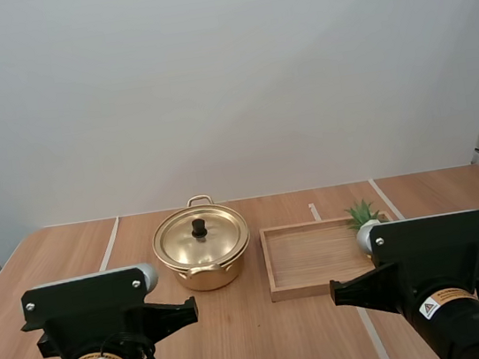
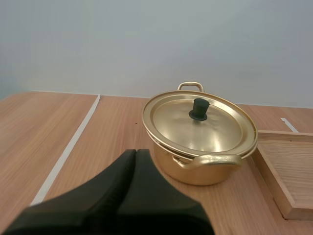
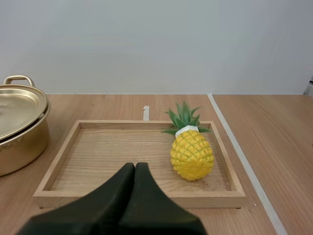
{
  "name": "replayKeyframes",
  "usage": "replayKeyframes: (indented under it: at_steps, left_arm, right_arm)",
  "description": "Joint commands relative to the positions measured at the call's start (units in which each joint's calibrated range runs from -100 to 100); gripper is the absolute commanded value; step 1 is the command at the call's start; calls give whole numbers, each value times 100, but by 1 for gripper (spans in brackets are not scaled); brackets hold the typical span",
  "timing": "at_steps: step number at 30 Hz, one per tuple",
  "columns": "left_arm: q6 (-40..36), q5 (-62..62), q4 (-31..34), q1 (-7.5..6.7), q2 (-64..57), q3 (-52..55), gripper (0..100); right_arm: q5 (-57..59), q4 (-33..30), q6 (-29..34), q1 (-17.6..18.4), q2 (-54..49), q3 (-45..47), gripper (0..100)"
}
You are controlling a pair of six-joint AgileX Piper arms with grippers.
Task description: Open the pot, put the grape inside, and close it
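High view: gold metal pot (image 1: 207, 275), black-knobbed lid (image 1: 216, 232) on it, right beside a shallow wooden tray (image 1: 309, 259). Left wrist: my left gripper (image 2: 136, 152) is pressed together, empty, facing the pot. Right wrist: my right gripper (image 3: 135, 166) is likewise together, and there's a yellow green-topped pineapple (image 3: 191, 154) in the tray.

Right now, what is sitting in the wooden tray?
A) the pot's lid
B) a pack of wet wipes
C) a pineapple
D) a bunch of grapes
C: a yellow pineapple with green leaves sits inside the wooden tray; the lid is on the pot.
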Motion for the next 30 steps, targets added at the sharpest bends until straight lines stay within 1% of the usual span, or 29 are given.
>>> replayKeyframes:
  at_steps: [1,7,8,12,14,30]
  left_arm:
    - [305,-68,-308,-20,-32,0,0]
    - [422,-104,-282,-20,-32,0,0]
    - [568,-104,-256,-20,-32,0,0]
    - [1673,-104,-231,-20,-32,0,0]
    - [2008,-104,-231,-20,-32,0,0]
    - [2064,-71,-231,-20,-32,0,0]
  right_arm:
    - [-13,7,-12,-22,-41,-5,1]
    - [-13,7,-12,-22,-41,-5,1]
    - [-13,7,-12,-22,-41,-5,1]
    - [-13,7,-12,-22,-41,-5,1]
    - [-13,7,-12,-22,-41,-5,1]
    - [-13,7,-12,-22,-41,-5,1]
